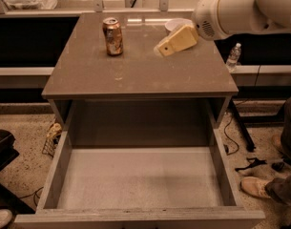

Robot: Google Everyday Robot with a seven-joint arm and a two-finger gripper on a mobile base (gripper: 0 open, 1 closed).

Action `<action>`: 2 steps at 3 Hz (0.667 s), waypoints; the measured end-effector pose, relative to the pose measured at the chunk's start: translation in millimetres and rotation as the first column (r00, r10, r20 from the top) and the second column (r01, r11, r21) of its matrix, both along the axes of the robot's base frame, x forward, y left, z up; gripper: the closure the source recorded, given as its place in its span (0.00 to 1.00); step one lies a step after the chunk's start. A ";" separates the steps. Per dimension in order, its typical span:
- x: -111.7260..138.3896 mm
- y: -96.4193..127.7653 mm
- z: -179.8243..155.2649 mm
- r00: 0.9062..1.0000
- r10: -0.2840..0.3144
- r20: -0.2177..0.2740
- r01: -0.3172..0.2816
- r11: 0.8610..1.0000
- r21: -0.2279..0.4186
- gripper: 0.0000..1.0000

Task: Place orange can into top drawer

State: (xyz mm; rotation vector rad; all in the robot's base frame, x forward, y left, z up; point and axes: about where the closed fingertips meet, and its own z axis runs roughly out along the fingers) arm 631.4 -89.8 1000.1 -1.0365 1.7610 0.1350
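Observation:
The orange can point(112, 36) stands upright on the cabinet top point(135, 70), towards its back left. My gripper point(165, 48) hangs above the back right of the top, to the right of the can and apart from it. It holds nothing that I can see. The top drawer point(135, 178) is pulled wide open below the front edge; its pale speckled floor is bare.
A white bowl point(176, 25) sits at the back right of the top, partly behind my arm. A water bottle point(233, 56) stands on the shelf to the right. A person's shoe point(257, 187) and cables lie on the floor at right.

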 end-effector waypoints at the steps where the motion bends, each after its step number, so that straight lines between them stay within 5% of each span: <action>1: 28.6 42.4 -12.4 1.000 0.014 0.007 -0.015 0.995 0.103 0.00; 2: 73.0 86.0 -15.6 0.998 0.014 0.061 -0.027 0.972 0.234 0.00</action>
